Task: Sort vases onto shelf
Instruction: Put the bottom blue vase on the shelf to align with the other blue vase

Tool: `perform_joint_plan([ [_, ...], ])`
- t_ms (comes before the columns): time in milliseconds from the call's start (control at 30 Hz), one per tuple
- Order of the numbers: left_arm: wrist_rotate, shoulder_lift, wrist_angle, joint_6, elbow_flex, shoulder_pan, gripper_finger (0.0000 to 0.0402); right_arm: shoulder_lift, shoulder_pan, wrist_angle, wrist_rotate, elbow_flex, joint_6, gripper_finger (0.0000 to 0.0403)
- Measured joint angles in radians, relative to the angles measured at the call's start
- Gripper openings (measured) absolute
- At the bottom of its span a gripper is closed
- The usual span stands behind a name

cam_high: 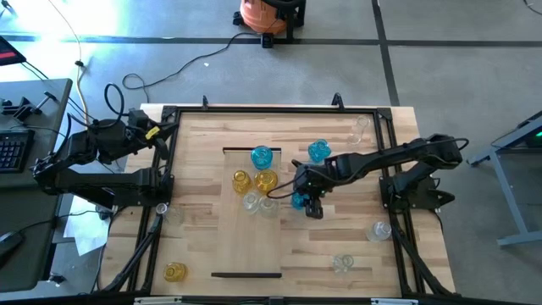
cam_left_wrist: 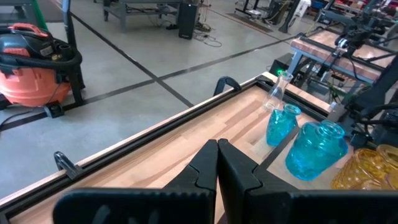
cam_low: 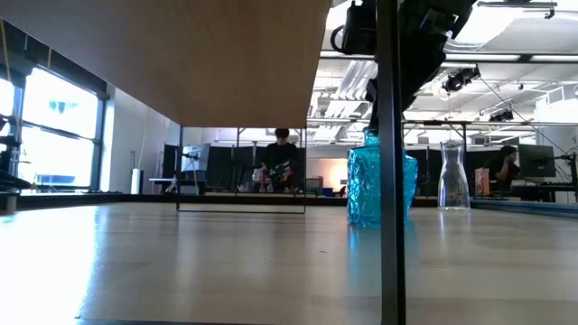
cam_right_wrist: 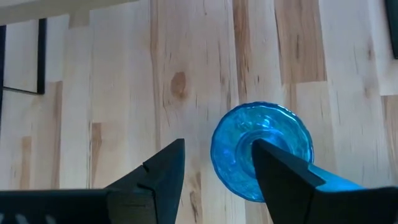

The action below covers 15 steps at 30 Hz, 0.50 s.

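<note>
- The right gripper [cam_high: 303,202] reaches in over the middle of the table [cam_high: 373,254], just off the shelf's [cam_high: 246,246] 3 o'clock edge, pointing down at a slant over a blue vase [cam_right_wrist: 261,152].
- Its claw is part open. In the right wrist view one finger crosses the vase's mouth while the other stands clear beside it; whether it touches the glass I cannot tell. No grip is made yet.
- The vase stands upright on the bare planks, so it looks like the next piece to be moved onto the shelf.
- On the shelf, toward its 12 o'clock end, a cluster already stands close together: another blue vase [cam_high: 262,156], two yellow vases [cam_high: 254,180] and clear ones [cam_high: 258,204] just below them.
- Unsorted pieces sit well apart: a blue vase [cam_high: 318,152] at 1 o'clock, a yellow vase [cam_high: 175,272] at 7 o'clock, clear vases [cam_high: 342,263] at 5 o'clock.
- The left gripper [cam_left_wrist: 217,163] waits at the table's 10 o'clock corner, fingers pressed together, holding nothing.
</note>
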Motion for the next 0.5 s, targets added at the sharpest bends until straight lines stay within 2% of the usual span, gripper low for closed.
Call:
perform_joint_plan([
  [167,0.002,0.0,0.0,0.0,0.0,0.0,0.0,-0.001,0.0,-0.043,0.007,0.002,0.004,0.0164],
  [500,0.002,0.0,0.0,0.0,0.0,0.0,0.0,0.001,0.001,-0.064,0.01,0.0,0.018,0.0054],
])
